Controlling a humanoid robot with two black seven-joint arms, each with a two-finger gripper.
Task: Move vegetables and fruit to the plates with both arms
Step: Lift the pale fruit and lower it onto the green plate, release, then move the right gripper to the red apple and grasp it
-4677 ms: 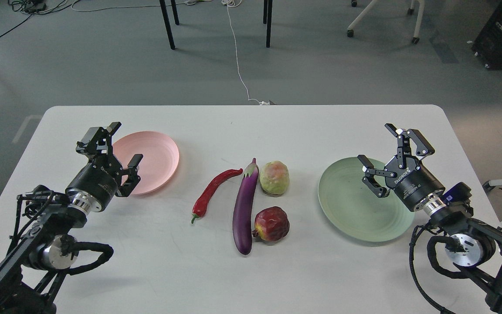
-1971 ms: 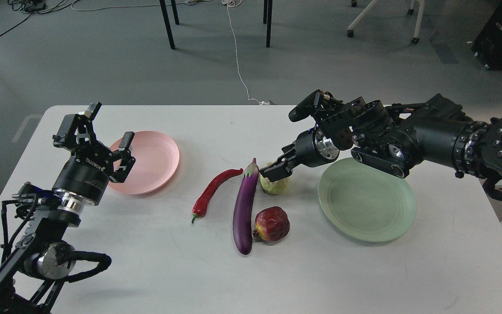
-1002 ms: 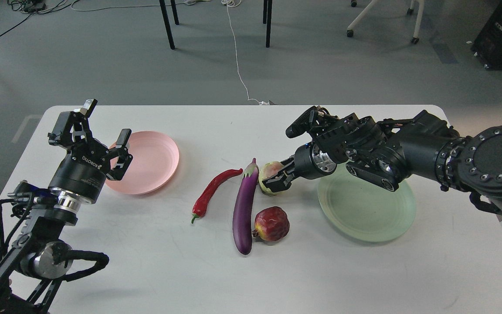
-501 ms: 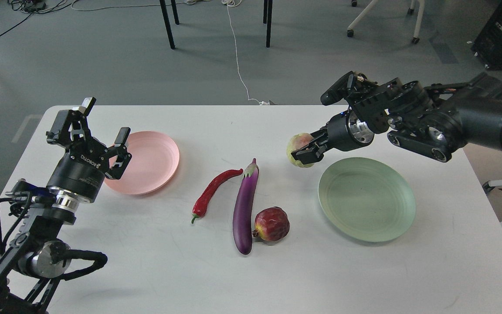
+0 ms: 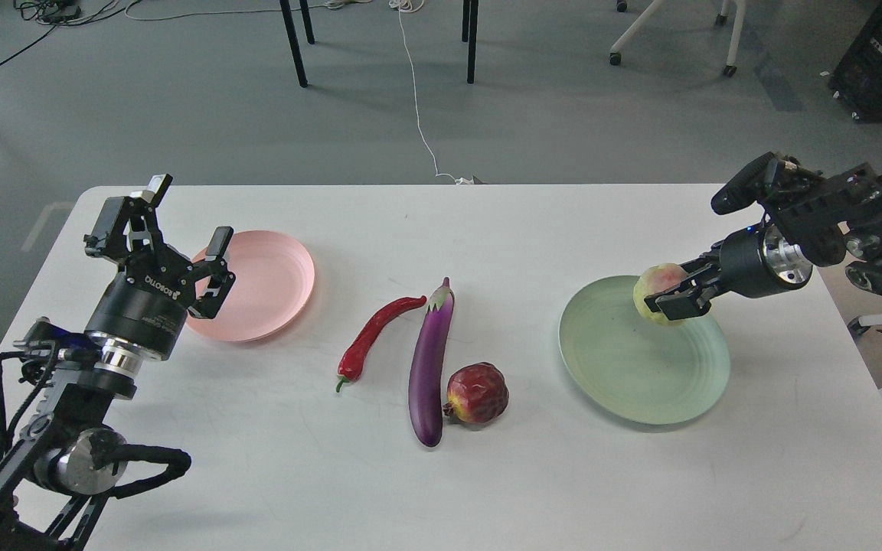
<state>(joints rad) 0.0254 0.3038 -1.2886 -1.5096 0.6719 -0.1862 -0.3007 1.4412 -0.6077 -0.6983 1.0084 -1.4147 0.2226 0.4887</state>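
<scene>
The right gripper [image 5: 669, 297] was pinching the pale-green fruit [image 5: 657, 294] between its two black fingers, which pressed against the fruit's near and far sides. The fruit, blushed pink on top, was held over the far right part of the pale green plate [image 5: 625, 383]; whether it touched the plate could not be told. The left gripper [image 5: 182, 233] was spread wide and held nothing, poised above the left edge of the pale pink plate [image 5: 272, 283], one finger raised toward the table's far side and the other over the plate's rim. In the middle of the white table [image 5: 441, 490] lay the red chili pepper [image 5: 372, 334], its green stem pointing toward the near edge, and just to its right the purple eggplant [image 5: 430, 363], lying lengthwise. The dark-red pomegranate [image 5: 478, 392] sat touching the eggplant's right side near its lower end.
</scene>
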